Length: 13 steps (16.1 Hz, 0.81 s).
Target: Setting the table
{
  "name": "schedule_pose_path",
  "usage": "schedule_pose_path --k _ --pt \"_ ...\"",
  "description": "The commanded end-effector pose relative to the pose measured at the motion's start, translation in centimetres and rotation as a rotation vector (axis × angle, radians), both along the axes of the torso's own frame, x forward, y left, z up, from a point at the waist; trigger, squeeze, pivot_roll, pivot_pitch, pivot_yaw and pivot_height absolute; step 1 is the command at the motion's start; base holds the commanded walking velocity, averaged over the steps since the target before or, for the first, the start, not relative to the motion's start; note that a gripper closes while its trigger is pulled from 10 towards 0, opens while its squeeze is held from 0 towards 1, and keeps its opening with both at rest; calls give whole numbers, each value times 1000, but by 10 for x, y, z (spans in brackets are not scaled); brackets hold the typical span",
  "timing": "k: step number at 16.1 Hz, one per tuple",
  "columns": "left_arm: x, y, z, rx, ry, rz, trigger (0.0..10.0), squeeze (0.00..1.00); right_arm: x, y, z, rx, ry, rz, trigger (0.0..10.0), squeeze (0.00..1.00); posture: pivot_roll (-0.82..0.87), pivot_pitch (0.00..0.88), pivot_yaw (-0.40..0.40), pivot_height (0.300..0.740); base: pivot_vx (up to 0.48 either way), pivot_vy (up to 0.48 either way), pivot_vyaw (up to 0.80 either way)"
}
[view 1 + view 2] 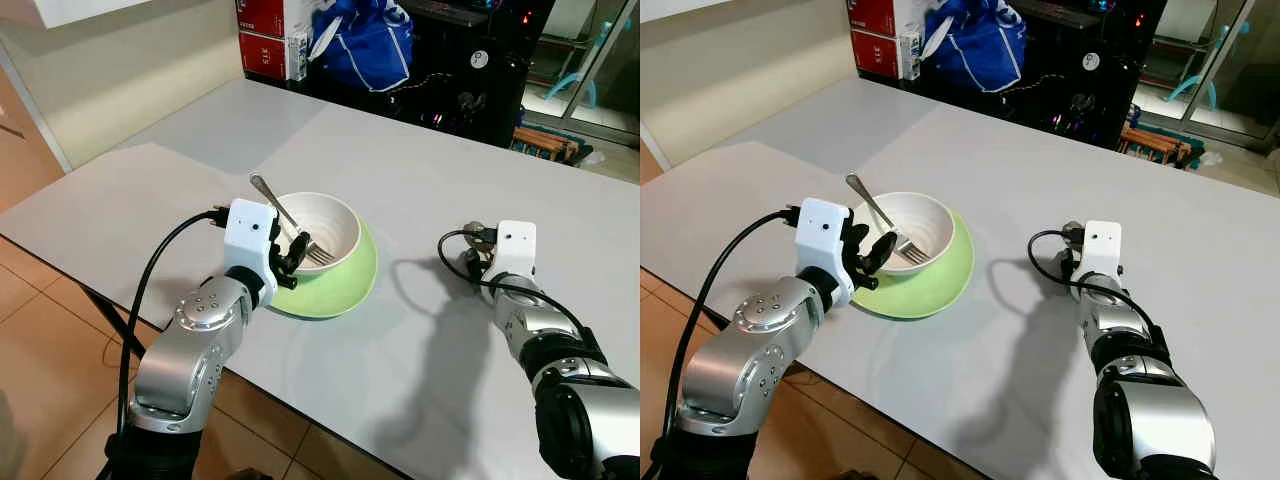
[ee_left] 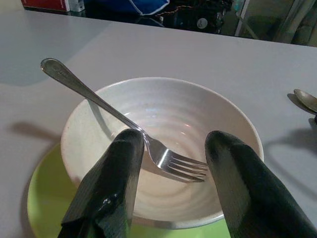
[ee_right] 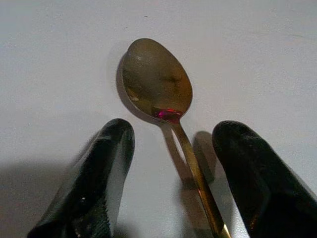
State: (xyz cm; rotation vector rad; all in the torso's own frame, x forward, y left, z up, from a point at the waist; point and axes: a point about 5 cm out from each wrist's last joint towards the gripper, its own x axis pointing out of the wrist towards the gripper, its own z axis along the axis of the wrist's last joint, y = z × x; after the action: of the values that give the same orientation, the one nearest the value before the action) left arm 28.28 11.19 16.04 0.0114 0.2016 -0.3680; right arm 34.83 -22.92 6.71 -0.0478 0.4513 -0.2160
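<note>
A silver metal fork [image 2: 124, 121] leans in a white ribbed ceramic bowl [image 1: 335, 225], tines down inside, handle out over the rim; the bowl sits on a round lime-green plate [image 1: 350, 285] on the grey tabletop [image 1: 420, 180]. The left gripper [image 2: 171, 171] hovers at the bowl's near rim, fingers apart on either side of the fork's neck. Closing off-centre could tip the fork or nudge the bowl. The right gripper [image 3: 173, 163], fingers apart, straddles the handle of a gold-toned metal spoon [image 3: 158, 82] lying flat; a flat, thin handle may slip.

The big grey table [image 1: 420, 170] holds a green plate [image 1: 345, 292] and a spoon [image 3: 163, 94].
</note>
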Motion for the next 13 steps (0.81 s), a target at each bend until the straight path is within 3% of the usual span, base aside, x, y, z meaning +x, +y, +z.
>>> schedule_pose_path --k 1,4,13 --pt "2 -2 5 -3 -9 -6 10000 0 -7 7 -15 42 83 19 0 0 -8 0 6 740 0 0 0" --pt "2 -2 6 -8 -8 -6 10000 0 -12 12 -23 67 122 39 0 0 -9 0 6 740 0 0 0" --pt "3 -2 6 -7 -5 -12 10000 0 -12 15 -23 78 104 41 0 0 -16 0 9 740 0 0 0"
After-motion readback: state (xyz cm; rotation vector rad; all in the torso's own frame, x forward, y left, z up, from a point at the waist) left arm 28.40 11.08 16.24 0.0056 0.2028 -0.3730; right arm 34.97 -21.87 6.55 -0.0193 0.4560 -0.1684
